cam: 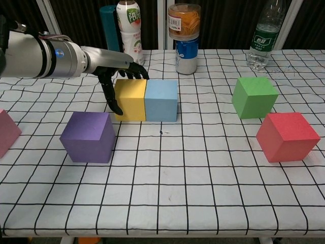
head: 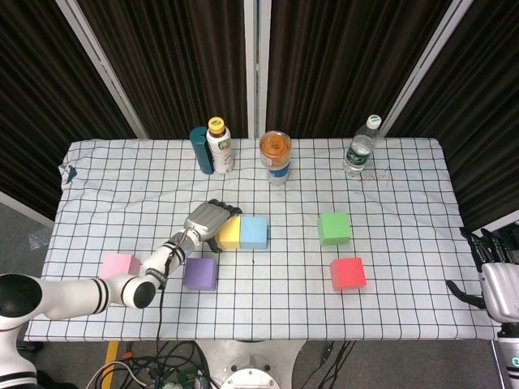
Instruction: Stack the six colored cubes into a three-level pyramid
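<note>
The yellow cube (cam: 130, 99) and the blue cube (cam: 161, 100) stand side by side near the middle of the tabletop (cam: 203, 168), touching each other, yellow on the left. Together they make one row whose long axis runs left to right, and their faces lie square to the grid of the cloth. The purple cube (cam: 88, 136) sits nearer and to the left of this pair, apart from it and slightly turned. The pink cube (head: 119, 265) lies further left, close to the left edge. The green cube (cam: 254, 96) stands to the right, and the red cube (cam: 288, 136) is nearer than it; both are turned a little, and they are apart from each other. All six cubes rest on the tabletop, none on another.

The left arm reaches in from the near left, low over the cloth. The left robot hand (cam: 118, 68) is at the left side of the yellow cube: its fingers (cam: 134, 72) curl over the far top edge, and its thumb hangs down along the left face. It seems to touch the cube, but I cannot tell if it really grips it.

The right robot hand (head: 496, 279) is off the right edge of the tabletop, fingers spread, holding nothing.

At the far edge stand bottles and a can.
</note>
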Available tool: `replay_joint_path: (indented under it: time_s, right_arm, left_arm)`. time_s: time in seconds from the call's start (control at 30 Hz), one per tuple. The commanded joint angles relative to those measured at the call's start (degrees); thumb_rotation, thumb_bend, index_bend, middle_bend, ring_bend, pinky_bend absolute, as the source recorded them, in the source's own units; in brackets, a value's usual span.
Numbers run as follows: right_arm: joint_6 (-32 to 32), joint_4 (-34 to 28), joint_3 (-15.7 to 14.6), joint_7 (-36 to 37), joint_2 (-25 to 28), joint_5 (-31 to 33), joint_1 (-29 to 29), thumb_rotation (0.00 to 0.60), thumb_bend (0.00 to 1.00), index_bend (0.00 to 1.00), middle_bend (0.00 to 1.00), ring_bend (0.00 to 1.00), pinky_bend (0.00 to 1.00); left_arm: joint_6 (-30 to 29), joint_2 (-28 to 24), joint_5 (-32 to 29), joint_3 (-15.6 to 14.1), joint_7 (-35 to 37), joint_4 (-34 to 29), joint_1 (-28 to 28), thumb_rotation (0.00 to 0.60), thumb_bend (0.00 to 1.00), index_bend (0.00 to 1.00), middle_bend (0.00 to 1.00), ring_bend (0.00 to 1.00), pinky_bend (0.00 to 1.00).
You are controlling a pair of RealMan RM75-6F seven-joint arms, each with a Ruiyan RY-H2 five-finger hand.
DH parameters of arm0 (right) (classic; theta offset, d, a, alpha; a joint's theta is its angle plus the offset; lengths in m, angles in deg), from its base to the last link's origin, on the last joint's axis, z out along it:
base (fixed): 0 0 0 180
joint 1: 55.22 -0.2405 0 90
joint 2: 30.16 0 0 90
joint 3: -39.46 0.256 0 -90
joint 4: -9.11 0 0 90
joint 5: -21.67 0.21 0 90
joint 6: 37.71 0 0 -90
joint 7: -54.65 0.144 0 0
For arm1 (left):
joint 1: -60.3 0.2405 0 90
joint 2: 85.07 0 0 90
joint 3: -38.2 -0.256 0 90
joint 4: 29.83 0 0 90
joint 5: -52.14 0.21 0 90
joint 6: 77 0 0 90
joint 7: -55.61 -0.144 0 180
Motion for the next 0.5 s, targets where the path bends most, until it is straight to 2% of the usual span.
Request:
replay_joint_path:
  time_s: [0.03,0.5]
  right_arm:
    - [-0.08,-0.07,0.02,-0.03,0.04,0.03,0.05,0.6,0.13,0.0,0.16,0.0,0.11]
    - [-0.34,-0.54,-0.04,-0.51,0.17,-0.04,0.26,0.6,0.13,0.0,0.16,0.0,0.11]
  left_arm:
    - [-0.35,-0.12,0.39,-0.01,0.04,-0.17,0.05,0.6,0.0,0.14,0.16,0.13,0.12]
    - [-0.39,-0.36,0.99,-0.31,0.03,-0.88,-0.25,0.6,0.0,0.14,0.22,0.13,0.12]
